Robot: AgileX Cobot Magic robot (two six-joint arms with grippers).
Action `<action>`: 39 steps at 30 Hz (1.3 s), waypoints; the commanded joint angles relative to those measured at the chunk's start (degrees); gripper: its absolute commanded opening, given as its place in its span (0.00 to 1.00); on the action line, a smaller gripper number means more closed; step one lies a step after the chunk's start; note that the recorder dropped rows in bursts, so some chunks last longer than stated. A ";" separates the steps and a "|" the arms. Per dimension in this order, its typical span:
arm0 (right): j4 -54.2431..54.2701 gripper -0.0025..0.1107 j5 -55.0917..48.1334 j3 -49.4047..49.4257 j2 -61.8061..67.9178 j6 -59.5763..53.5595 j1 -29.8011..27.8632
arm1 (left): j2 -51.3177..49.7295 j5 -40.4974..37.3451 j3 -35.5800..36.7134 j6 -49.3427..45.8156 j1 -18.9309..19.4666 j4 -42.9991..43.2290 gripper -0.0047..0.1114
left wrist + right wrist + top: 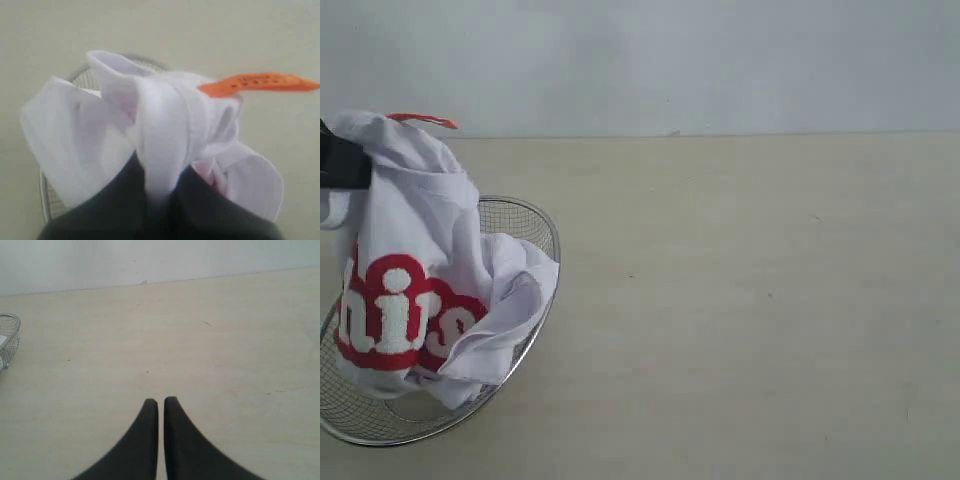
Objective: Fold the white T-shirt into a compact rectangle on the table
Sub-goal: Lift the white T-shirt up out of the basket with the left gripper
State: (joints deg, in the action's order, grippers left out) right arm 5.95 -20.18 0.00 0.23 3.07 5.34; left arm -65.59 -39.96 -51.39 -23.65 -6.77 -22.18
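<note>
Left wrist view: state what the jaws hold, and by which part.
The left jaws are shut on the white cotton T-shirt, pinching a bunched fold near its orange collar tag. The right jaws, shut, hold nothing.

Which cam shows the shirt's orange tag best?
Left wrist view: the orange tag is large, sticking out from the bunched white T-shirt. Exterior shows it small atop the shirt. Right wrist view doesn't show it.

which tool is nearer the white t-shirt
Left. The left tool is shut on the white T-shirt, pinching a fold of it above the wire basket. The right tool is shut over the table, apart from the shirt.
</note>
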 commanded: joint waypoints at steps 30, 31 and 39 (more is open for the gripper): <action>-0.33 0.02 0.26 0.00 -0.23 -0.23 -0.16 | 12.41 -12.39 -29.17 -13.65 -0.15 -39.03 0.08; -0.33 0.02 0.26 0.00 -0.23 -0.23 -0.16 | 12.27 -12.39 -29.53 -13.98 -0.15 -40.39 0.08; -0.33 0.02 0.64 0.00 -0.23 -0.23 -0.16 | 10.10 -13.19 -31.08 -14.93 -0.15 -48.08 0.08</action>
State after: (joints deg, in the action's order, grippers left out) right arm 5.95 -20.18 0.00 0.23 3.07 5.34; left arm -54.70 -53.48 -81.21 -38.09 -6.77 -65.83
